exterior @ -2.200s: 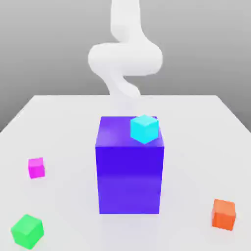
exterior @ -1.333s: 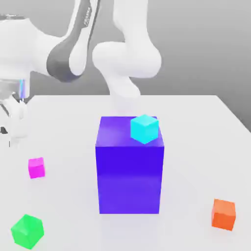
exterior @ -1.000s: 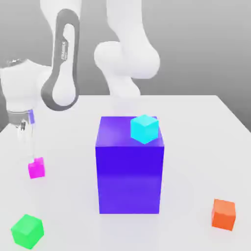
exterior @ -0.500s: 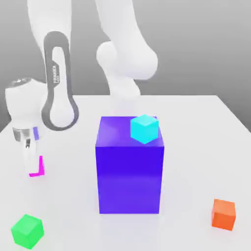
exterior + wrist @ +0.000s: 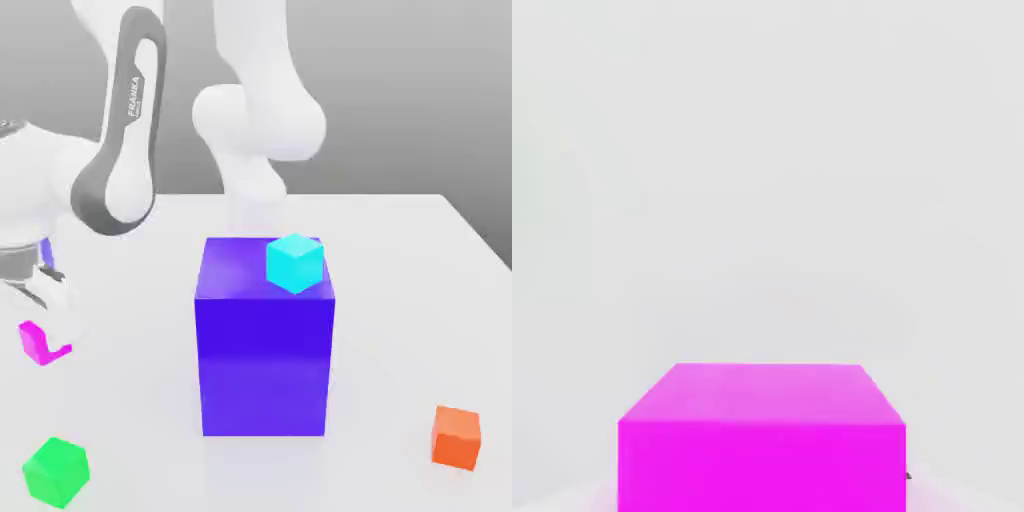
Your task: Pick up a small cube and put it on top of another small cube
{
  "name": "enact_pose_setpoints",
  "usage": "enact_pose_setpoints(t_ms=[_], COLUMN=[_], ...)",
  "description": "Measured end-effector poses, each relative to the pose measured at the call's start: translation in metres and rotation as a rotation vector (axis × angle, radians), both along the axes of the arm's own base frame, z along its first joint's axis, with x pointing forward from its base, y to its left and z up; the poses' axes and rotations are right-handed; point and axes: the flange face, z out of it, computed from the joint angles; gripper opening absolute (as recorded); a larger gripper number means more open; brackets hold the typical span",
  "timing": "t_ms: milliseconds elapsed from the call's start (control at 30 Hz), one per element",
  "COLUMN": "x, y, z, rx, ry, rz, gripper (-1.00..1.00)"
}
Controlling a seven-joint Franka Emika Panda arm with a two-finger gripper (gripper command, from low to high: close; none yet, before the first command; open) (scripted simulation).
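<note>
The small magenta cube [image 5: 762, 468] sits between the fingertips of the end effector [image 5: 62, 325], which is pinching it, partly covering it in the exterior view.

This is a simulated robot lab scene: a white robot arm [image 5: 128, 130] stands over a plain pale table [image 5: 385, 330] against a bare grey backdrop [image 5: 400, 100]. Near the table's middle is a big blue block [image 5: 264, 365], with a cyan cube [image 5: 295, 263] on its top. A green cube [image 5: 56, 472] and a pink cube [image 5: 35, 345] lie toward the exterior view's left of the block, an orange cube [image 5: 456, 438] toward its right.
</note>
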Motion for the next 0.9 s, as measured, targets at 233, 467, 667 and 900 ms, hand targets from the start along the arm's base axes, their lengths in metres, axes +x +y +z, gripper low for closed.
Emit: enact_pose_setpoints(t_ms=[233,467,667,900], x=[0.085,0.119,0.119,0.118], y=[0.031,0.054,0.056,0.054], z=[0.019,0.006,-0.02,-0.04], rx=[-0.003,0.033,0.059,0.038], ry=[0.001,-0.005,-0.005,0.001], rz=[0.479,0.675,0.674,0.674], gripper=[-1.0,-1.0,-1.0,-1.0])
